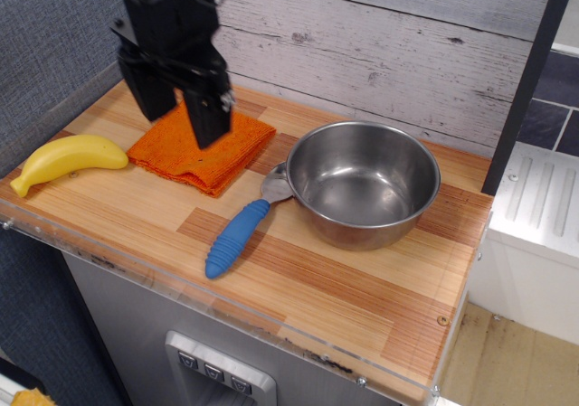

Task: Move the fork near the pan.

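The fork [237, 237] lies flat on the wooden counter, its blue ribbed handle pointing toward the front edge and its shiny metal head touching the left side of the pan [366, 183]. The pan is a large round steel vessel standing right of centre. My gripper [183, 124] is black, raised high above the orange cloth at the upper left, well clear of the fork. Its two fingers hang apart with nothing between them.
A folded orange cloth [203, 151] lies under the gripper. A yellow banana [63, 160] lies at the far left near the counter edge. A plank wall stands behind the counter, and a clear strip lines the front edge [271, 325].
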